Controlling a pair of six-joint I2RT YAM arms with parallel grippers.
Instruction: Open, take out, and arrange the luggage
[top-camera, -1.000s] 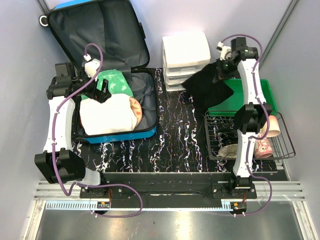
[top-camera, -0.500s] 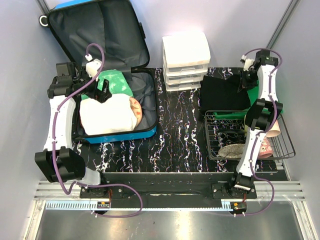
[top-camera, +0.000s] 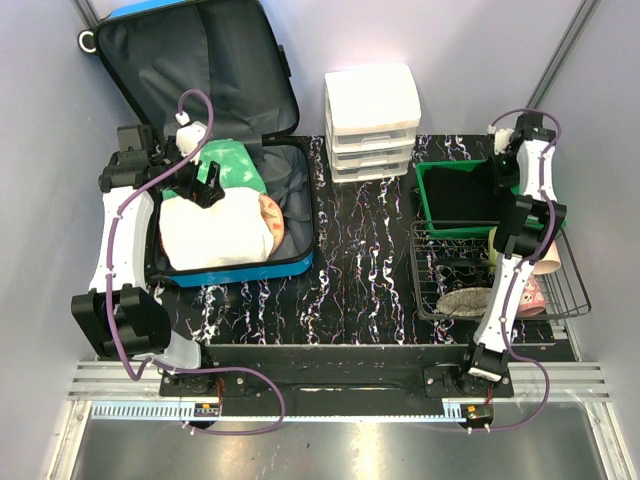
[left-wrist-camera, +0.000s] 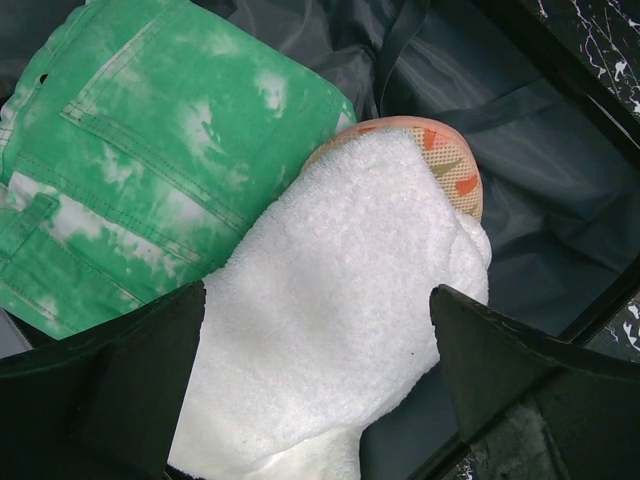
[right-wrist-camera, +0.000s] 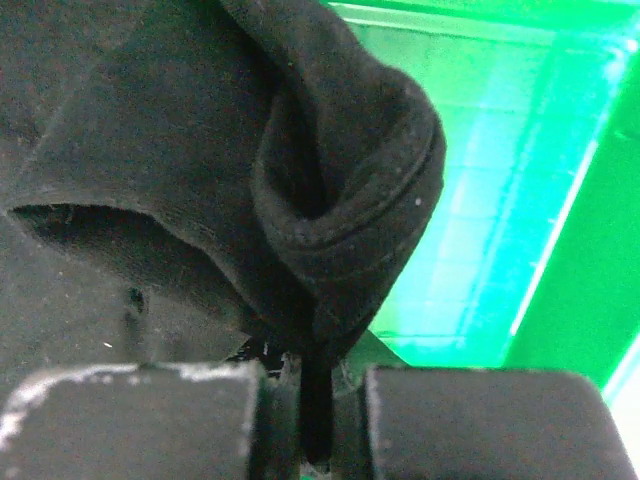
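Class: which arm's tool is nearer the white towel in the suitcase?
Left. The left tool hovers open above the white towel; the right tool is across the table, pinching black cloth.

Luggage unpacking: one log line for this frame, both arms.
left gripper: open, over white towel in luggage | right gripper: shut on black cloth in green tray | luggage lid open, green denim garment inside

Count: 1 small bright blue hard-shell suitcase, 1 white three-drawer plastic organiser, 1 green plastic tray, 1 black wire basket, 1 white fluffy towel, 1 green tie-dye denim garment, 1 black cloth (basket contents too occluded to count).
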